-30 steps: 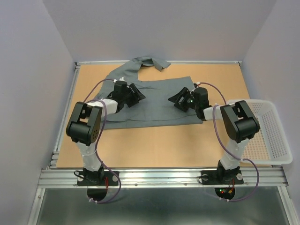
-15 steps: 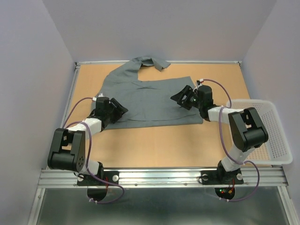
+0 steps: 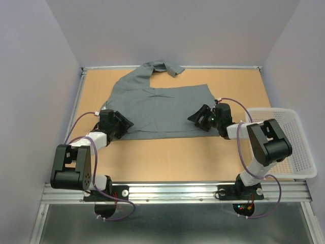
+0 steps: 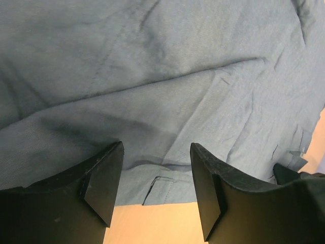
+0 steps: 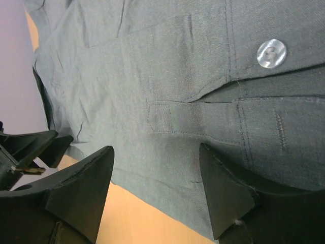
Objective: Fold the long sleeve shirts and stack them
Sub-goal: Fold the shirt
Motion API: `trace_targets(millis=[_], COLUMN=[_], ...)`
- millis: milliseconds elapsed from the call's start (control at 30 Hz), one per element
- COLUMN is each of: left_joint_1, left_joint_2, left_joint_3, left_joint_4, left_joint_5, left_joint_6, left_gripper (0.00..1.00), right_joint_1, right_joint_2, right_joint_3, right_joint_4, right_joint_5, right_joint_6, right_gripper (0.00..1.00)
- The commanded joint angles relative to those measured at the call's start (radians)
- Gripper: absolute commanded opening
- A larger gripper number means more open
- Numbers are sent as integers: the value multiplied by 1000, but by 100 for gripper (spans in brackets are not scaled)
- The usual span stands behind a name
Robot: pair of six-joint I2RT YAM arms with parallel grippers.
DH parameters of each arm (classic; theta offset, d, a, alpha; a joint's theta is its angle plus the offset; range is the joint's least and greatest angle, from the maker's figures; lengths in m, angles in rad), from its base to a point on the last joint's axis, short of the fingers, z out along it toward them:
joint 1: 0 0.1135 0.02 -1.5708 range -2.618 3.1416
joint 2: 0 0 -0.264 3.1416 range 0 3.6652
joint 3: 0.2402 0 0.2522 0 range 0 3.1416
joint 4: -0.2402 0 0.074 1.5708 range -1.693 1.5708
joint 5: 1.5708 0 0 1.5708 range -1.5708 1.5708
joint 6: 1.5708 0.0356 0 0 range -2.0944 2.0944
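A grey long sleeve shirt [image 3: 162, 104] lies spread flat on the wooden table, a sleeve at the back edge. My left gripper [image 3: 123, 124] is open and low at the shirt's near left corner; in the left wrist view [image 4: 156, 188] the hem runs between its fingers. My right gripper [image 3: 199, 116] is open and low at the shirt's near right corner; in the right wrist view [image 5: 156, 193] the near edge and a pale button [image 5: 271, 53] show. Neither gripper holds cloth.
A white mesh basket [image 3: 292, 142] stands at the table's right edge, beside the right arm. Bare table [image 3: 167, 157] lies between the shirt's near edge and the arm bases. Walls enclose the back and sides.
My left gripper has drawn back left and towards me, off the shirt's middle to its near left corner. My right gripper has shifted right and nearer, to the near right corner.
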Motion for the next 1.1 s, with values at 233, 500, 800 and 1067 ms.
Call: trace_targets(millis=[233,500,800,1067], left_joint_1=[22,-77,-76,-10], left_joint_2=[-174,-148,-36,-2], left_joint_3=[76,132,112,60], left_joint_4=[-162,-146,-79,-65], left_joint_5=[-48,-21,-50,-67], left_joint_6=[111,39,11,26], left_gripper=[66,66,65,65], right_joint_1=[1,56,188,194], right_joint_2=[-155,-198,-89,-44], right_joint_3=[-37,91,198,99], right_joint_4=[-203,-252,-286,-286], right_joint_5=[54,32,23,135], right_joint_6=[-92,-78,-17,-9], right_gripper=[74,73,57,53])
